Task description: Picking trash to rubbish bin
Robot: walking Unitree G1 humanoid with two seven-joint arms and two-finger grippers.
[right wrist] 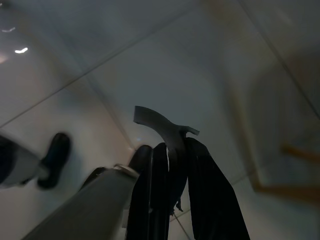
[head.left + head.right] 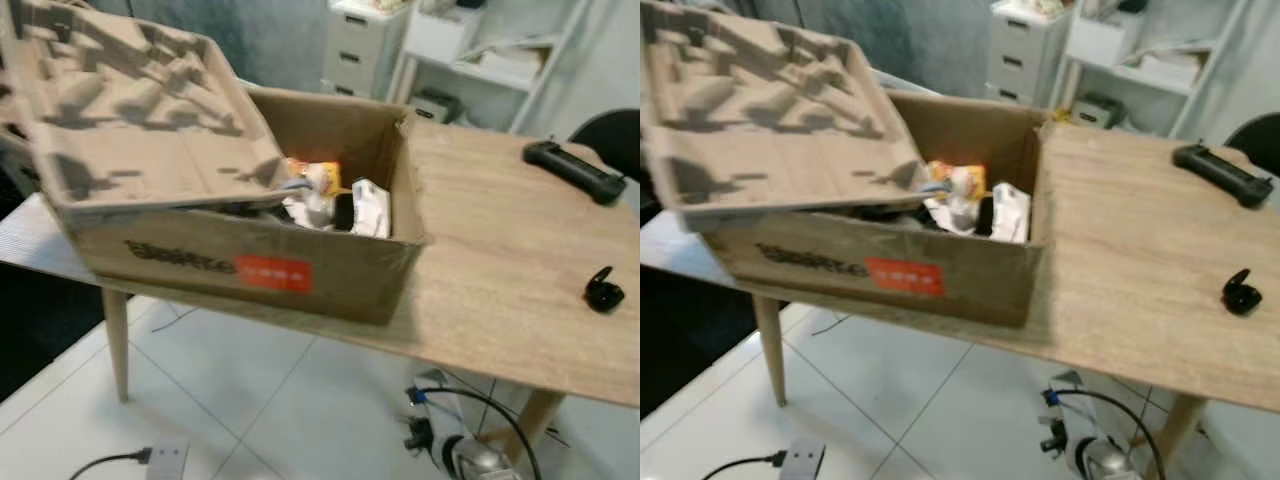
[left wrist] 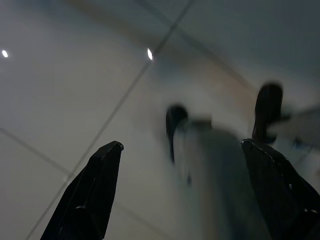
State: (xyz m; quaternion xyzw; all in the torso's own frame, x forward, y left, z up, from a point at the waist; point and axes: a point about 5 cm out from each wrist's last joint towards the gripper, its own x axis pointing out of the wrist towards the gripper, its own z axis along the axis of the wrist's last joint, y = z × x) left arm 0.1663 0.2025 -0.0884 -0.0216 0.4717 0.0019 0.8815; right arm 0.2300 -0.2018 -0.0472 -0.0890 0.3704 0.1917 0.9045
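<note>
Right gripper (image 1: 170,150) low over floor, trash (image 2: 325,195) up in box (image 2: 300,265).

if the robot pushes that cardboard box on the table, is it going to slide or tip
The cardboard box would probably slide rather than tip: it sits low and wide on the smooth wooden table. Its front edge lies close to the table's edge, so a push that way might send it off. The moulded pulp tray leaning across its top looks loose and could shift.
</note>
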